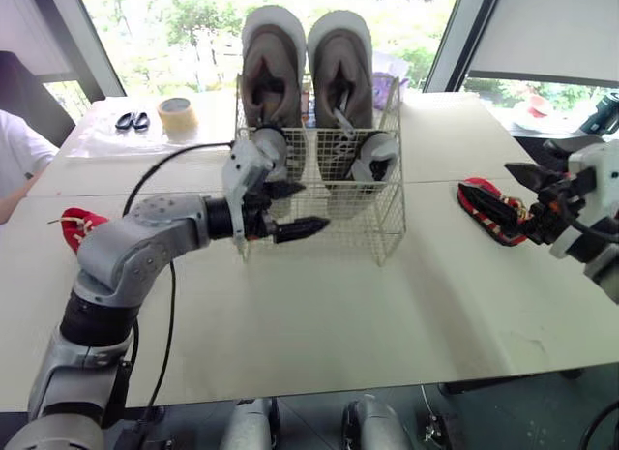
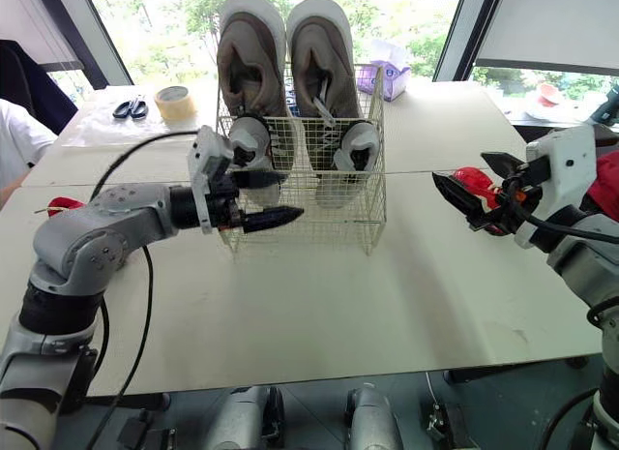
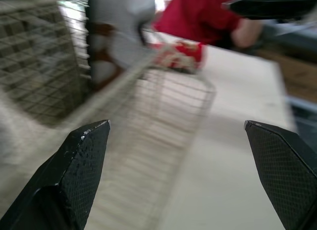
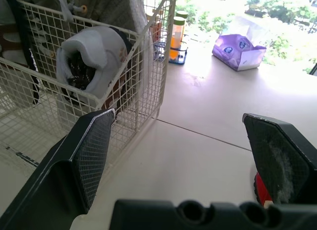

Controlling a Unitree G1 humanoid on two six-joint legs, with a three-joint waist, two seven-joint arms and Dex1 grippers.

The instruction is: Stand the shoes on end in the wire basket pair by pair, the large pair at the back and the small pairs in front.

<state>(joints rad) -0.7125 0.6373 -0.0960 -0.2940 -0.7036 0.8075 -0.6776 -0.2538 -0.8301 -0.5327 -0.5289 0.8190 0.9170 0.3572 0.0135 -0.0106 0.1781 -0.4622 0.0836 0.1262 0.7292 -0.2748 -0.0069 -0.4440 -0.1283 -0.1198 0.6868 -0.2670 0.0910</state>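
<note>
A white wire basket (image 1: 387, 227) stands mid-table. Two large grey shoes (image 1: 274, 63) stand on end along its back. In front of them are two small white shoes (image 1: 372, 160). My left gripper (image 1: 309, 208) is open at the basket's front left corner, holding nothing; the left wrist view has its fingertips (image 3: 94, 141) spread before the mesh. At the table's right lies a red shoe (image 1: 488, 210). My right gripper (image 1: 532, 200) is open well above it, fingers (image 4: 94, 141) wide apart. A second red shoe (image 1: 79, 225) lies at the far left beside my left elbow.
A tape roll (image 1: 177, 111) and scissors (image 1: 132, 121) lie at the back left. A purple tissue pack (image 2: 387, 77) and small bottles (image 4: 176, 34) sit behind the basket. A person in white (image 1: 14, 160) is at the left edge.
</note>
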